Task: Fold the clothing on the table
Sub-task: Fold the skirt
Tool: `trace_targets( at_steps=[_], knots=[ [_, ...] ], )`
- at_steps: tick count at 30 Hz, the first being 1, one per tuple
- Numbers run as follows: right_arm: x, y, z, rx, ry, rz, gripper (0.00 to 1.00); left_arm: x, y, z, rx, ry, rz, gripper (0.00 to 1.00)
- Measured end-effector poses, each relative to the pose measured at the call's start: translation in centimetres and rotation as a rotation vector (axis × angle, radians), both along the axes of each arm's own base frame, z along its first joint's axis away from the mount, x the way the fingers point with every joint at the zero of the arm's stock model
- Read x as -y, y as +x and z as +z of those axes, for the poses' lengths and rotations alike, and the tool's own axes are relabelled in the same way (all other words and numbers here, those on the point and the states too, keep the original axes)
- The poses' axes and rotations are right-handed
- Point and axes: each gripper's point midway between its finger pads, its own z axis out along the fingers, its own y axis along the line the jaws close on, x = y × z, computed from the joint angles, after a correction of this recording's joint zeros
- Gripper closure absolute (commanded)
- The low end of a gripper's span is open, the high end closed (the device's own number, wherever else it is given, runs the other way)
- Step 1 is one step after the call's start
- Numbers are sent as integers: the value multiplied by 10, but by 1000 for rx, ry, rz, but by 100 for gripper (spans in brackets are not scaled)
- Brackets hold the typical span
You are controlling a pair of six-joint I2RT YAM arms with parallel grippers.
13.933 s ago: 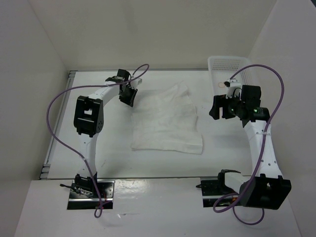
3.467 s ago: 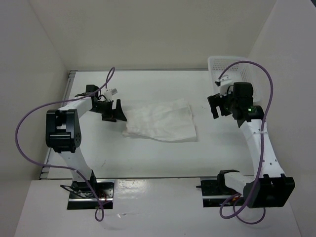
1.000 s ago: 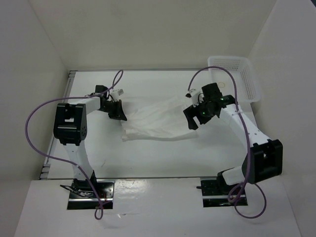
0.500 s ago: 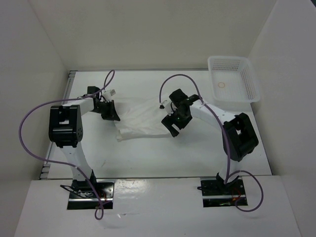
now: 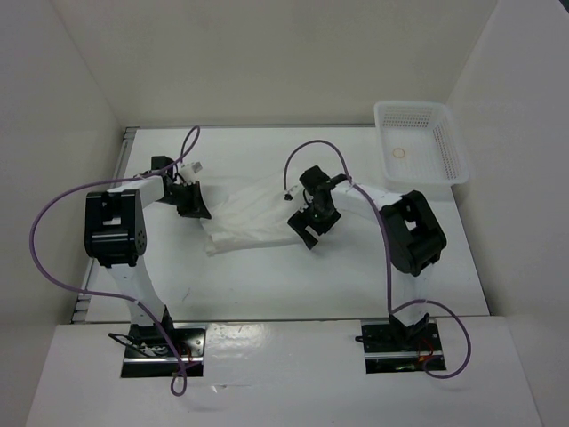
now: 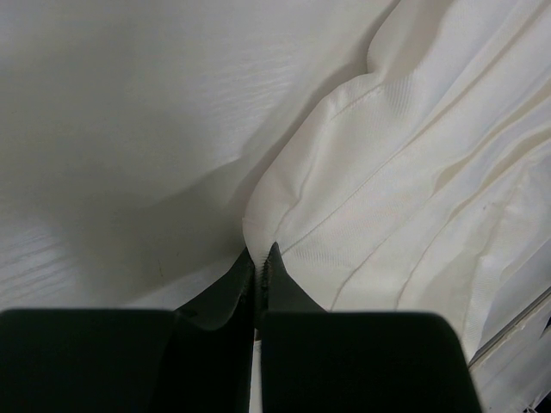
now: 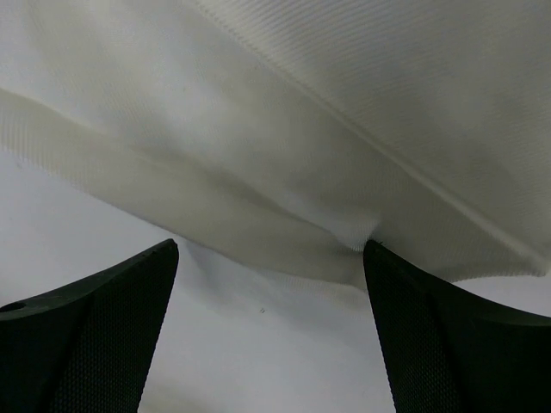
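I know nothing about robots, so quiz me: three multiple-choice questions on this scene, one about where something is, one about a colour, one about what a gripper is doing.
1. Where on the table is the basket?
A) far right corner
B) near left corner
C) the middle

2. What colour is the clothing?
A) red
B) white
C) blue

3. What is the left gripper doing?
A) standing wide open
B) holding the basket
C) shut on the clothing's edge

Answers:
1 A, the top view shows it in the far right corner.
2 B, the fabric is plain white in every view.
3 C, the left wrist view shows the jaws closed together on the fabric's edge.
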Motion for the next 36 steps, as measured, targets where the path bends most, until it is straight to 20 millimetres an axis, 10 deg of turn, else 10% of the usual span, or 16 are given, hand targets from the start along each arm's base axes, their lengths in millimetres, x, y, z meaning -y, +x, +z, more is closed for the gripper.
trace_targets(
  at_steps=[16, 29, 36],
  knots=[
    [51, 86, 0, 110, -4, -162, 8, 0, -9, 3, -21, -8, -19, 100],
    [45, 73, 91, 165, 274, -143, 7, -1, -11, 5, -11, -4, -36, 100],
    [54, 46, 46, -22, 316, -229, 7, -1, -11, 5, -12, -5, -36, 100]
  ],
)
